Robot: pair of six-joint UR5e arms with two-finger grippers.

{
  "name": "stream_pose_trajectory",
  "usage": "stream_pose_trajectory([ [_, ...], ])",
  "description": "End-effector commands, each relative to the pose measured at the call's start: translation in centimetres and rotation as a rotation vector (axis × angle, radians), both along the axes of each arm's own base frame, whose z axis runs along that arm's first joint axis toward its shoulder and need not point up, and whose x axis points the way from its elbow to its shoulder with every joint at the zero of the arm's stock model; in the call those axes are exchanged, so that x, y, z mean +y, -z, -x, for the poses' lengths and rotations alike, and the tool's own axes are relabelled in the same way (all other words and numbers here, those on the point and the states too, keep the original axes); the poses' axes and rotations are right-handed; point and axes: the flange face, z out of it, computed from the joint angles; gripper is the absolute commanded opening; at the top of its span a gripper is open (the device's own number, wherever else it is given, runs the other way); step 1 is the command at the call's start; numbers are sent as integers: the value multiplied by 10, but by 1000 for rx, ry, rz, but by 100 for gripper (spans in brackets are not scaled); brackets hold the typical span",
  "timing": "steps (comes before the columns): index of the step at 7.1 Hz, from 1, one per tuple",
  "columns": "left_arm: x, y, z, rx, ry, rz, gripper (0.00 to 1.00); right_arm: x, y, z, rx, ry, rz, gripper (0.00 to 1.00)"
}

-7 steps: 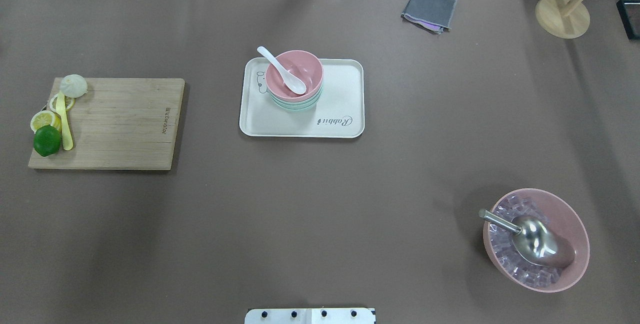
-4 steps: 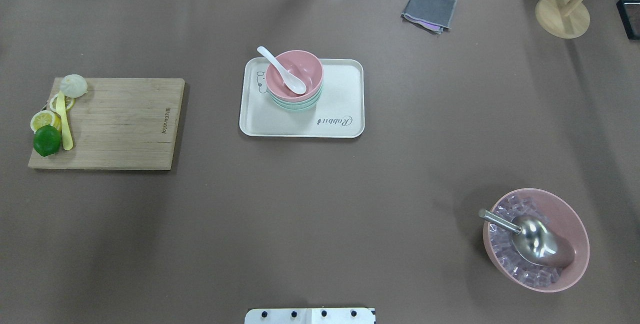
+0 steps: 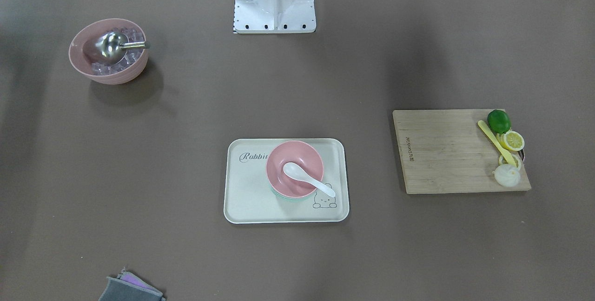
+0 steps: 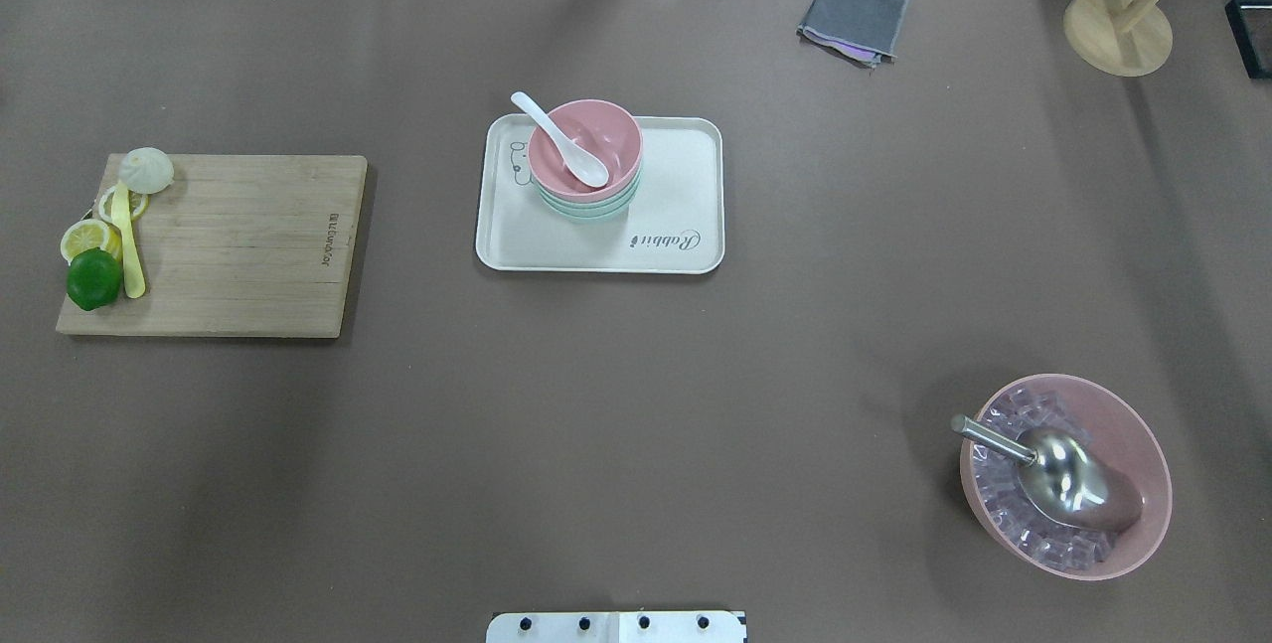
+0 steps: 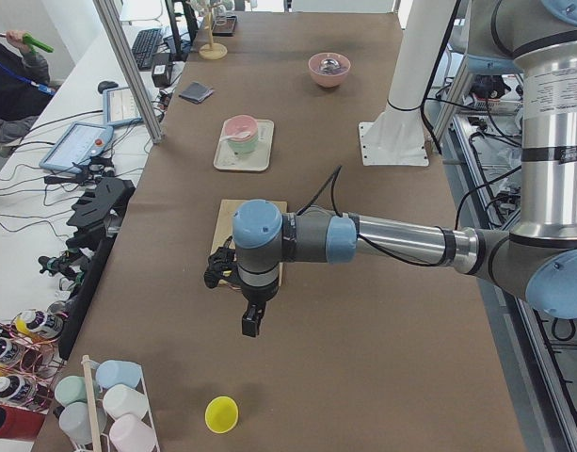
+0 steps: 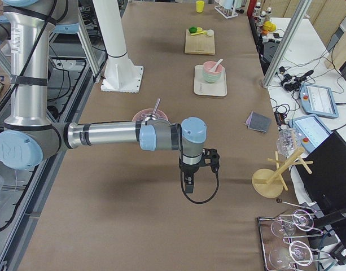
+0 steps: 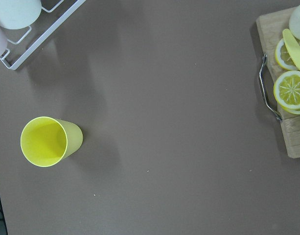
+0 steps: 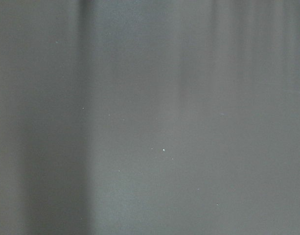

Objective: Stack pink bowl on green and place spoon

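Judged complete, or as good as. Already stacked: the pink bowl (image 4: 614,138) seated upright and square on the green bowl (image 4: 586,215), on the far half of the tray (image 4: 676,176) near the middle of the counter (image 4: 636,404). Already placed: the spoon (image 4: 559,138), scoop end down inside the pink bowl, handle leaning out over the rim toward the far left. Left to do, going by the task line: nothing obvious.

Well apart from all of that, the left tool (image 5: 251,325), hanging over bare counter beyond the end of the cutting board (image 4: 248,245), near the yellow cup (image 7: 44,142). At the opposite end, the right tool (image 6: 187,183), likewise over bare counter. Seen only from the side cameras, so cannot tell whether spread or pressed together.

Counted:
- One white spoon and one tray.
- In the stack, one pink bowl on top, with only mint bands beneath (exact number of nested bowls too fine to call).
- One cutting board, bearing one lime (image 4: 93,278), two lemon slices (image 4: 87,239), one white bun (image 4: 146,170) and one yellow utensil (image 4: 129,255).
- One larger ice bowl (image 4: 1148,454) with one metal scoop (image 4: 1068,479) in it.
- One grey cloth (image 4: 853,17), one wooden stand (image 4: 1117,31) and one yellow cup.
- Two tools.
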Motion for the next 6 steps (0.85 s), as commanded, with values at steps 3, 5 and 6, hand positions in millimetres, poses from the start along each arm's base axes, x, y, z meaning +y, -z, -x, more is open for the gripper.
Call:
stream_pose_trajectory([
  [3,0,-1,0,-1,0,2,98,-1,2,3,0,6,-5,100],
  [5,1,-2,-1,-1,-2,4,98,-1,2,4,0,9,-6,100],
  [6,1,-2,-1,-1,0,5,98,-2,5,5,-1,10,-11,100],
])
